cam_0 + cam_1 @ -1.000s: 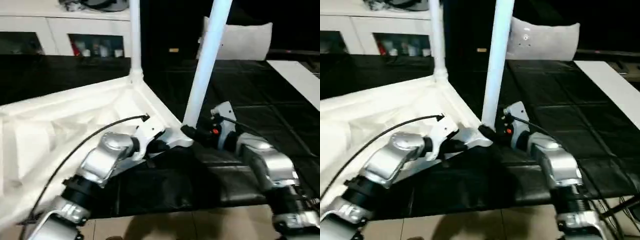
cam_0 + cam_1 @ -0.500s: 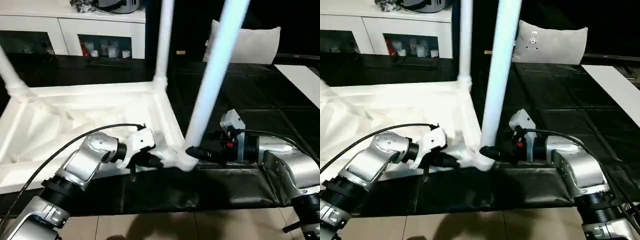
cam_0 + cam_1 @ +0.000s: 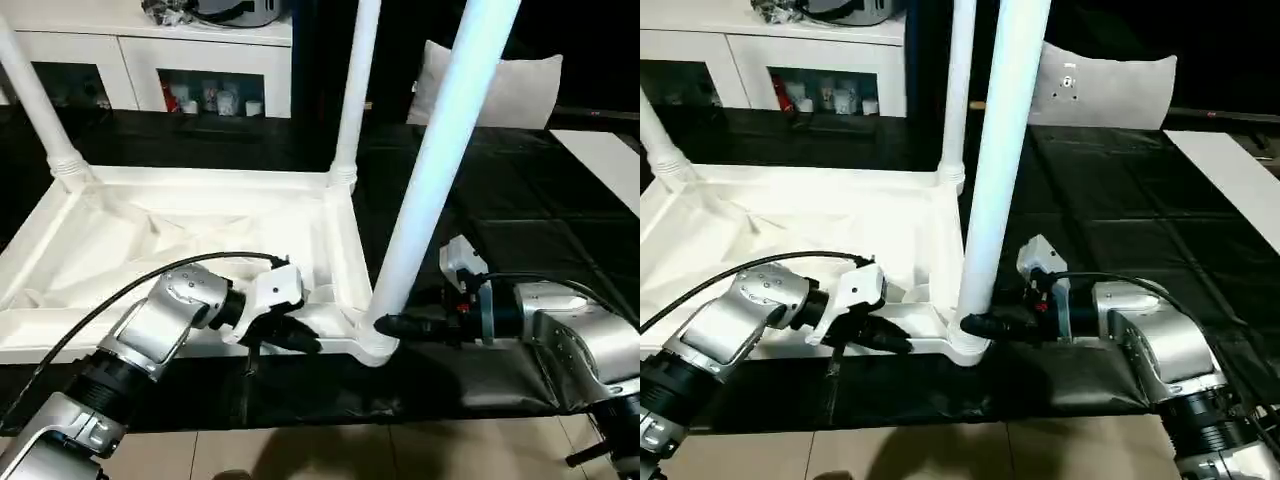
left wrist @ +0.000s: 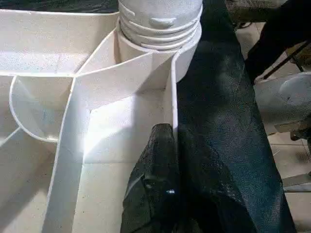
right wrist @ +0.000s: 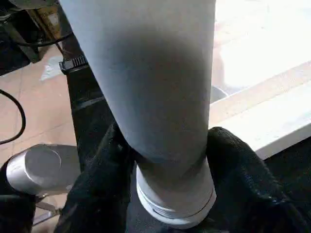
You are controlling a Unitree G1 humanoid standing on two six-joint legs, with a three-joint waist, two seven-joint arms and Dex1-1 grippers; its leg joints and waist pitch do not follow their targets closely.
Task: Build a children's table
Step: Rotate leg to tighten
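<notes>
At near right corner, right gripper point(image 3: 392, 326) clamps leg point(image 3: 430, 190); left gripper point(image 3: 300, 340) pinches top's point(image 3: 120, 250) rim. Risk: cross-threading if leg tilts.

Both forearms were clad in rounded, brushed-silver shells that caught the light, stepping down toward the elbows through black ribbed collars and further silver rings. The left forearm point(image 3: 165, 325) carried a thin black cable point(image 3: 120, 300) that arched loosely over it and ran to a white, boxy wrist housing point(image 3: 275, 290). The right forearm point(image 3: 575, 335) had a matching white block point(image 3: 460, 262) at its wrist, with a small red mark and a pale blue-grey ring beside it, and a black cable curving back over the shell. The left gripper point(image 3: 290, 338) and right gripper point(image 3: 400, 326) each ended in two matte black fingers point(image 5: 243, 179) with a coarse, grainy surface.
</notes>
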